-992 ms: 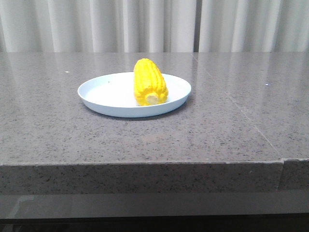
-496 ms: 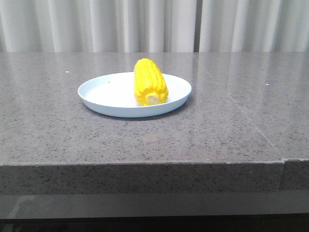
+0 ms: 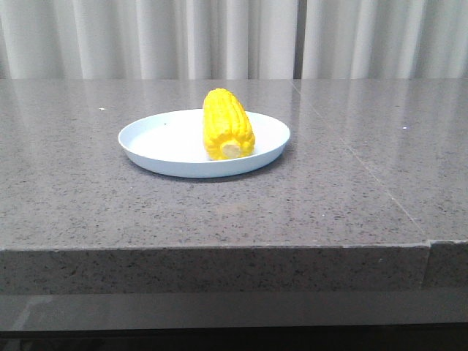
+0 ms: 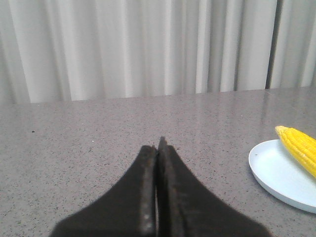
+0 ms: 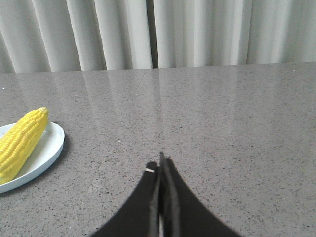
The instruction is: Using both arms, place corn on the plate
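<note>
Grippers: left gripper [image 4: 158, 148] and right gripper [image 5: 161, 163] are both hovering over the grey table [image 3: 351, 197], fingers pressed together, holding nothing.
Plate [image 3: 164, 142]: sitting mid-table.
Corn [image 3: 227, 124]: lying on the plate toward its 3 o'clock side, cream stub pointing to 6 o'clock.
Backdrop: white curtain [image 3: 234, 36] is hanging behind.

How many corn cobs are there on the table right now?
1. The corn lies on the plate, right of the plate's middle in the front view, its pale stub end toward the camera. No other cob shows in any view.
</note>
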Action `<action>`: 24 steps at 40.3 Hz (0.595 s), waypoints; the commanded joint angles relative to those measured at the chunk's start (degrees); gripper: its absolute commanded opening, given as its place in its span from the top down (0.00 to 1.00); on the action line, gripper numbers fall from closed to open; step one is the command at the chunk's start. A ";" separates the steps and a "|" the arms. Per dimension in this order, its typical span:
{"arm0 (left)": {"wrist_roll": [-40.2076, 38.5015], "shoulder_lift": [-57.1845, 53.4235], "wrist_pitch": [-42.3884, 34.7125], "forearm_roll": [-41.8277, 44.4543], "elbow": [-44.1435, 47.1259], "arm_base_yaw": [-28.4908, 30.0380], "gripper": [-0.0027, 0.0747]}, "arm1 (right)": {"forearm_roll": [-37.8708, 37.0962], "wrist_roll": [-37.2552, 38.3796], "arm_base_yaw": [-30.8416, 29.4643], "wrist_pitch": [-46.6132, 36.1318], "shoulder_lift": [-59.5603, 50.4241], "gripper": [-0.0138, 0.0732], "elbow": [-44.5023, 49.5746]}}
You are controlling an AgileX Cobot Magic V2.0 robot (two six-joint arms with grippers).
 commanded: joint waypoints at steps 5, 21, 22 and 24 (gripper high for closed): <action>-0.60 0.58 -4.85 -0.21 -1.37 0.04 0.99 | -1.11 -0.61 -0.31 -4.87 0.59 0.92 -1.46; -0.60 -6.75 -6.26 -3.13 10.40 5.58 0.99 | -1.11 -0.61 -0.31 -4.87 0.59 0.92 -1.46; -0.60 -7.86 -6.36 -3.24 11.41 6.22 0.99 | -1.11 -0.61 -0.31 -4.87 0.59 0.92 -1.46; -0.60 -9.40 -7.29 -3.24 14.15 6.96 0.99 | -1.11 -0.61 -0.31 -4.87 0.59 0.92 -1.46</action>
